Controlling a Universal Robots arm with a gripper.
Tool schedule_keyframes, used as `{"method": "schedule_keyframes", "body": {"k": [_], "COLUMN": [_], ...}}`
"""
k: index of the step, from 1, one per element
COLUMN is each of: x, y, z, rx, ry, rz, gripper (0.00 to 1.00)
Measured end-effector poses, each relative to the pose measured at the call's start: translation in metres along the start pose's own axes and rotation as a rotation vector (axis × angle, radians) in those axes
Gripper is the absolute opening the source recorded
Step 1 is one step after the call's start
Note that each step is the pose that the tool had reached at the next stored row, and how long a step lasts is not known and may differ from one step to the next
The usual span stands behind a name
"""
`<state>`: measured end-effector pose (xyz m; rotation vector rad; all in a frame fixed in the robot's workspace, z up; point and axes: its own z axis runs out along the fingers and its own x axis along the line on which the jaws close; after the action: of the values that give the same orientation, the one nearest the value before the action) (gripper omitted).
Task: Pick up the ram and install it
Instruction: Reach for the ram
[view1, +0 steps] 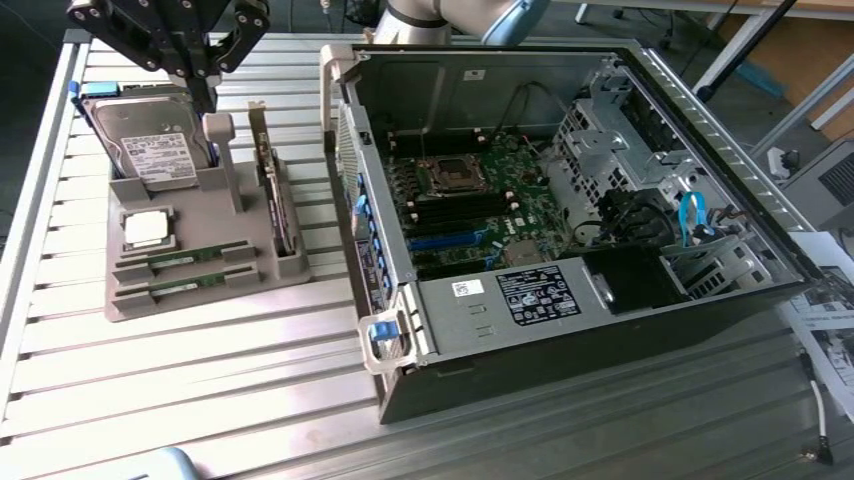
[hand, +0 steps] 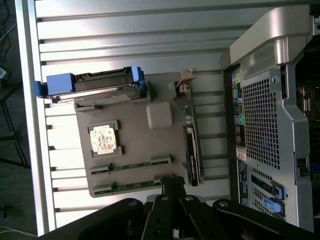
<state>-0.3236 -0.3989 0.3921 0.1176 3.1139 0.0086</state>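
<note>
We note jaws clenched, gripping nothing, hanging above gray tray (hand: 145, 145) on counter (view1: 200, 380). Two ram sticks (view1: 187, 259) lie in tray slots, just beside processor chip (view1: 147, 228), untouched by jaws.

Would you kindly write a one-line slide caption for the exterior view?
Shut gripper above the grey tray holding ram sticks, processor and hard drive, beside the open computer case.

Our exterior camera sits high, looking obliquely down over the grey plastic parts tray (view1: 260, 272) (hand: 145, 145), the ribbed aluminium surface (view1: 200, 385) (hand: 125, 30) under it and the open black computer case (view1: 561, 365) (hand: 260, 120) beside it. Our wrist camera hangs above the tray, nearer, facing straight down past its black fingers (hand: 172, 186). Both share the tray and the case wall beside it.
</note>
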Motion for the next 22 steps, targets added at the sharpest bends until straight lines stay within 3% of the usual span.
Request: {"method": "schedule_keyframes", "body": {"k": [22], "x": [0.016], "y": [-0.0012], "z": [0.0001], "rx": [0.0], "ry": [0.0], "rz": [0.0], "gripper": [0.1]}}
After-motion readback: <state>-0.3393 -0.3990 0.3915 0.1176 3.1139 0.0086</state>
